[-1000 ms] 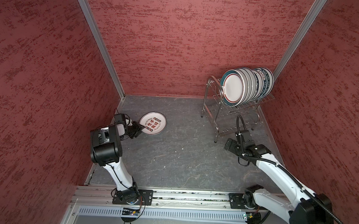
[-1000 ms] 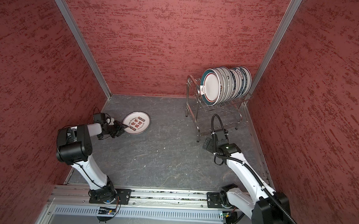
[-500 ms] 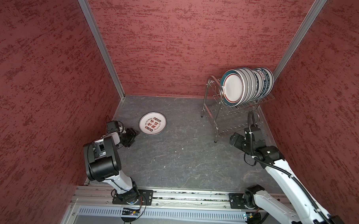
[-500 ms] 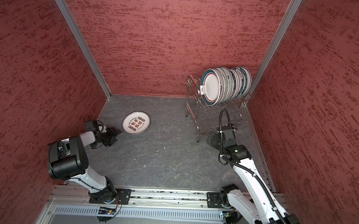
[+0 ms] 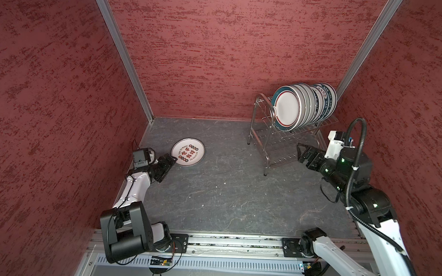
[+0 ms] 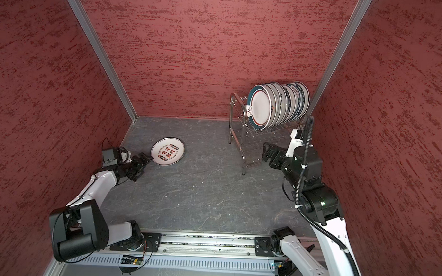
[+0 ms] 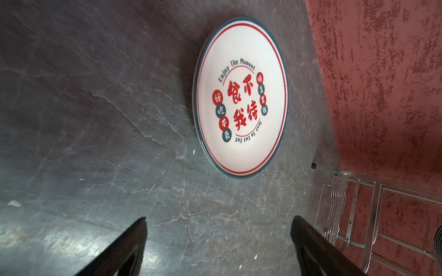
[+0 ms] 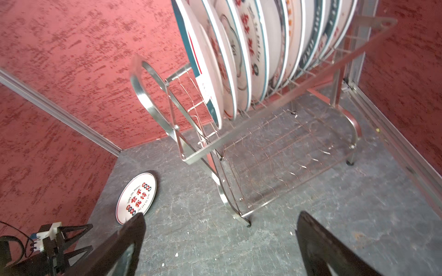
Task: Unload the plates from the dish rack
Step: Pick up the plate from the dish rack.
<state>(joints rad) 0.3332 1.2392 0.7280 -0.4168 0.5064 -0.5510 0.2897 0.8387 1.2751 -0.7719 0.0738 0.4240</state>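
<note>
Left wrist view gives the plainest news: the left gripper (image 7: 219, 218) has let go. Its jaws, narrower and at the rim a second ago, now stand spread wide with bare table (image 7: 95, 119) between the fingertips and the loose plate (image 7: 240, 98); nothing is held. That plate, white with red characters, lies flat and face up, well apart from the dish rack (image 8: 203, 151), out beyond the rack's arched end loop; in both top views it sits where it sat a second ago, so the release has not shifted it.

The right gripper (image 8: 221, 215) has meanwhile come up from low on the table to a height well above the rack's lower tier; its jaws are as wide as before, empty, and clear of the wires in the right wrist view. The racked plates (image 5: 299, 106) stand on edge in the rack's upper tier, packed toward the end away from the loose plate; the slots nearest the arched loop are free, and the lower tier holds nothing.

So one plate is off and safely down; the row left in the rack overlaps too tightly to count, but it is most of the load, and the job looks early. The next pick probably falls to the front plate of the row, with the right gripper the better placed for it.
</note>
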